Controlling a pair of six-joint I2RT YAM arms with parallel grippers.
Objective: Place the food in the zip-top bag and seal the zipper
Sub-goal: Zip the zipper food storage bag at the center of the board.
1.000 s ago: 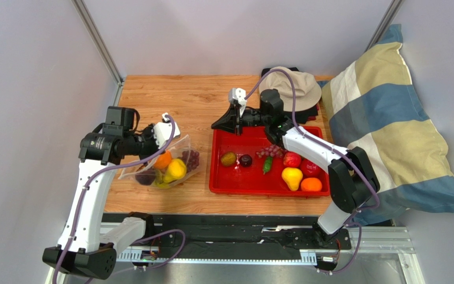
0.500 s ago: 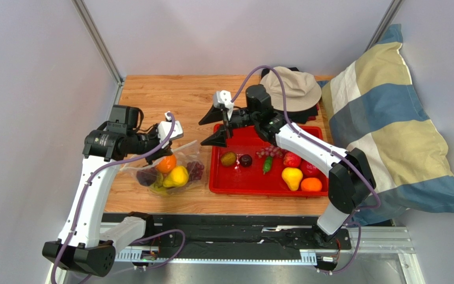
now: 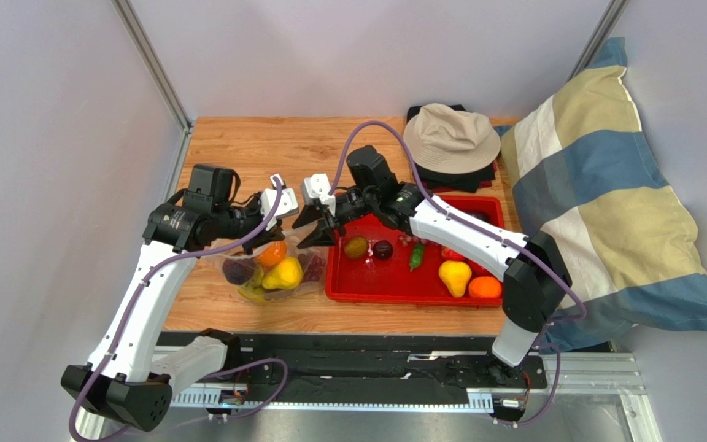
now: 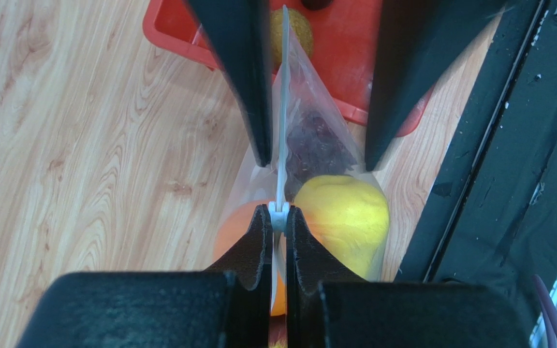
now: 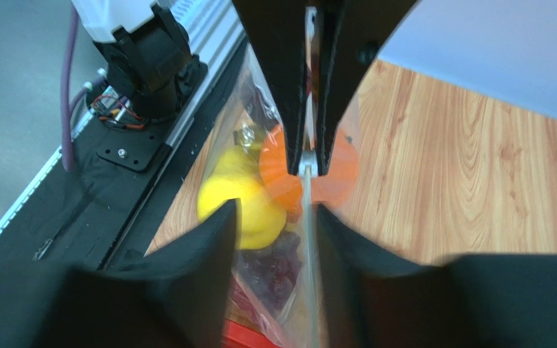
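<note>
Clear zip-top bag (image 3: pixel 270 276) sits beside the red tray (image 3: pixel 394 296)'s left rim, near the tabletop (image 3: pixel 237 147)'s front edge.
Inside: orange (image 3: pixel 271 253), yellow fruit (image 3: pixel 283 273), grapes (image 3: pixel 312 267). Tray holds pear (image 3: pixel 454 274), plum (image 3: pixel 383 249). Left gripper (image 4: pixel 279 217) pinches the zipper (image 4: pixel 282 109); right gripper (image 5: pixel 275 210) straddles it, jaws parted.

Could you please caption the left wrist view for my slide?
Left fingers pinch the zipper of the zip-top bag; open right fingers straddle it.
</note>
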